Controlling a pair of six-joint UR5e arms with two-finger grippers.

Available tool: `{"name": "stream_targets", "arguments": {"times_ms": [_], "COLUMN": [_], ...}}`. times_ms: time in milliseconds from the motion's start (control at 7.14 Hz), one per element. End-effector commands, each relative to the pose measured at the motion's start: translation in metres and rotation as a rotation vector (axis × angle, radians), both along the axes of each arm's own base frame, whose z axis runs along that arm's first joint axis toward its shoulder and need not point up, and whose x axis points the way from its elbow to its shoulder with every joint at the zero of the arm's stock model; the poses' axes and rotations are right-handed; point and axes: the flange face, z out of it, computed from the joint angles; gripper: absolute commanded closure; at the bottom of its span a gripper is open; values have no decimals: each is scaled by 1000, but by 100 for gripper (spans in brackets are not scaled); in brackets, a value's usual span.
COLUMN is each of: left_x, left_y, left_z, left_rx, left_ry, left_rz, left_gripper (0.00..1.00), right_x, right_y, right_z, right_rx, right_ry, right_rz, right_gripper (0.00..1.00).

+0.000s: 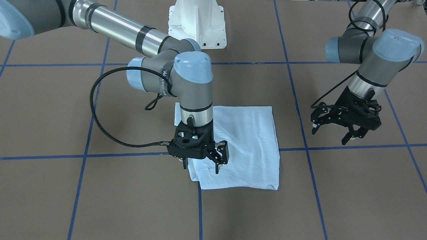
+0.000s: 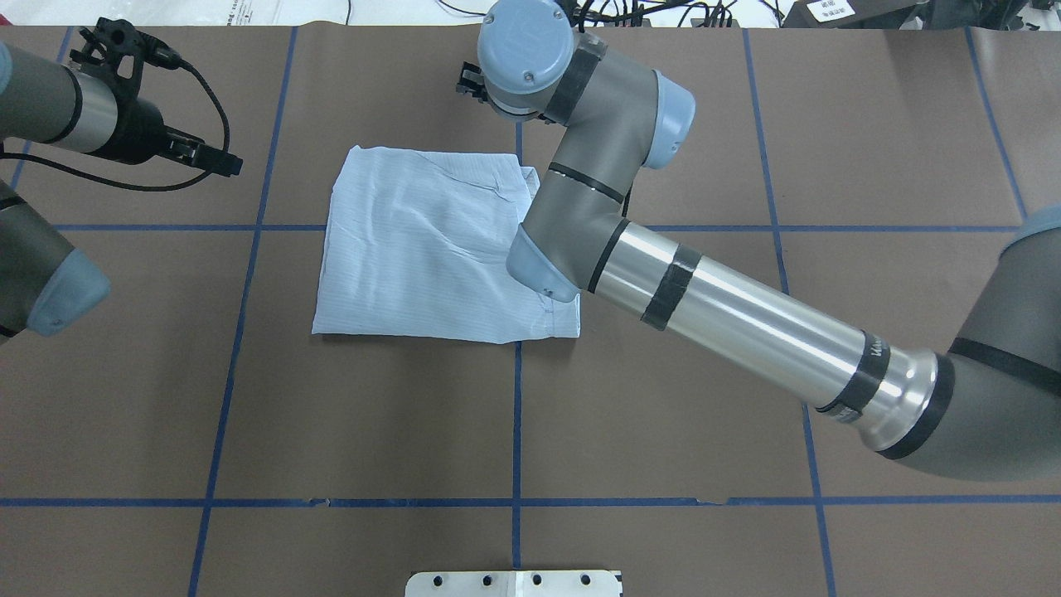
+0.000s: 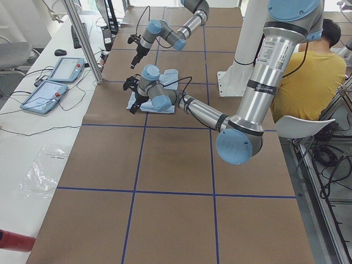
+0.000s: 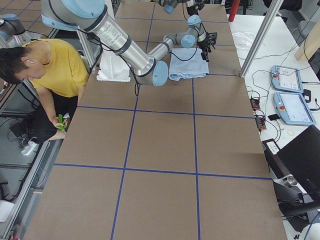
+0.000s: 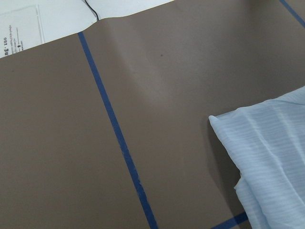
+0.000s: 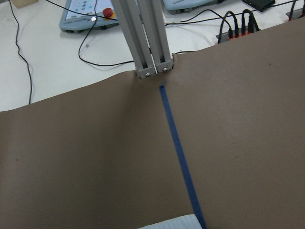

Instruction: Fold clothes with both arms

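Item: light-blue pinstriped shirt (image 1: 247,143), folded to a near-square pad. It lay flat on the brown table (image 1: 66,110), covering the point where two blue tape lines (image 1: 133,155) crossed, its longer side seemingly across the robot.
Right gripper (image 1: 200,169): fingers spread, holding nothing, poised over that crossing at the shirt's right-hand edge, tips well above the cloth.
Left gripper (image 1: 329,136): spread wide, empty, well apart from the crossing, beyond the shirt's opposite edge.
The right gripper was the nearer and likely best placed for the next pinch
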Motion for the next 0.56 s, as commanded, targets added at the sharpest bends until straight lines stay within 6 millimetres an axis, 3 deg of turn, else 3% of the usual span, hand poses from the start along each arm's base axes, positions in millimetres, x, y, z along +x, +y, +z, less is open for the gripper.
{"name": "stream_targets", "arguments": {"times_ms": [0, 140, 420], "left_x": [-59, -101, -203], "left_y": [36, 38, 26], "left_z": [24, 33, 57], "left_rx": [42, 73, 110], "left_ry": [-58, -121, -270], "left_rz": [33, 54, 114], "left_gripper": [0, 0, 0], "right_x": [120, 185, 328], "right_y": [-4, -2, -1], "right_z": [47, 78, 168], "right_rx": [-36, -13, 36], "right_ry": [108, 151, 185], "right_rz": [-168, -252, -430], "right_gripper": [0, 0, 0]}}
